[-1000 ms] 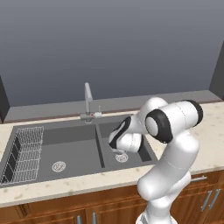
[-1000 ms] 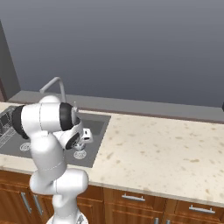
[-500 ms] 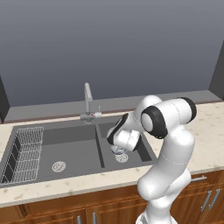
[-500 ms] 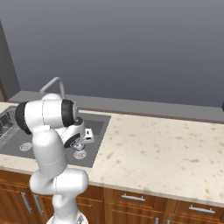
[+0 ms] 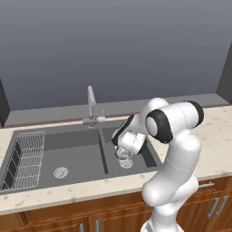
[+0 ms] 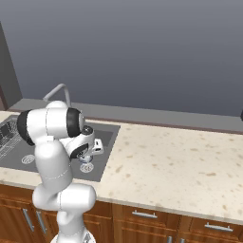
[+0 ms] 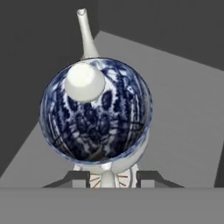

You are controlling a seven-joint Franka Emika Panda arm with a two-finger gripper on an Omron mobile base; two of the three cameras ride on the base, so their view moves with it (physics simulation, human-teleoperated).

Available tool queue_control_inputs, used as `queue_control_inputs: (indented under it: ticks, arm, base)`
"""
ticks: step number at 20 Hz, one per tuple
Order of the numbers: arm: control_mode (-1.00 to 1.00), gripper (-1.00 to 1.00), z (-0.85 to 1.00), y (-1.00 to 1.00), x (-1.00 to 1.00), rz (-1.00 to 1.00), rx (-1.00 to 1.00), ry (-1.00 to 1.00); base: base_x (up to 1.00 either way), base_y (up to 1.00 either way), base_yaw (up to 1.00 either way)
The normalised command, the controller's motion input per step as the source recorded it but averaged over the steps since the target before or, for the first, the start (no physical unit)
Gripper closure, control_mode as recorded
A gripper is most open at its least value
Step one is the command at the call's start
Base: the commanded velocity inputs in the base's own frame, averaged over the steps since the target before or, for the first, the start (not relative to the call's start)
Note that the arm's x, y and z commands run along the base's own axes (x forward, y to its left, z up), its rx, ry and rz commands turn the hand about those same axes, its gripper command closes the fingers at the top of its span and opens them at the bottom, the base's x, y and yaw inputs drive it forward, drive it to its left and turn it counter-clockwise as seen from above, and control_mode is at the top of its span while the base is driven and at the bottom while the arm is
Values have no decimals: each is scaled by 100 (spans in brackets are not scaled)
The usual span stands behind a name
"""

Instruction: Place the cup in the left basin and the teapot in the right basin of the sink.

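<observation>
The blue-and-white teapot [image 7: 96,113] sits low in the narrower right basin [image 5: 146,162] of the sink, over its drain, with the spout pointing away from the hand. My gripper [image 7: 113,177] is open. Its fingertips [image 7: 78,177] stand on either side of the thin handle, with a gap on each side. From the base views the hand reaches down into that basin, with the gripper [image 5: 123,150] just above the teapot [image 5: 120,155]. In the right base view the teapot [image 6: 87,161] shows under the hand. The wider left basin [image 5: 77,154] holds a wire rack. The cup is out of view.
A slim silver faucet [image 5: 91,102] stands behind the divider between the basins. The wire rack [image 5: 27,158] lines the left basin's left side and a round drain [image 5: 60,172] sits in its floor. Speckled counter [image 6: 175,161] stretches to the right of the sink.
The hand rose a little over the teapot in the right basin. The fingers have since parted off the handle.
</observation>
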Motion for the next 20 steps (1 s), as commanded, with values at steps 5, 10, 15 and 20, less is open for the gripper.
queue_control_inputs:
  ticks: [5, 10, 15, 20]
  arm:
    - [-100, -100, 17, 11, -24, 0, 0, -13]
    - [-100, -100, 32, 17, -37, 0, -1, -17]
    - [-100, -100, 41, 11, -54, 2, 0, -20]
    - [-100, -100, 41, 0, -50, 0, 0, -16]
  base:
    - [0, 0, 0]
    - [0, 0, 0]
    - [0, 0, 0]
    - [0, 0, 0]
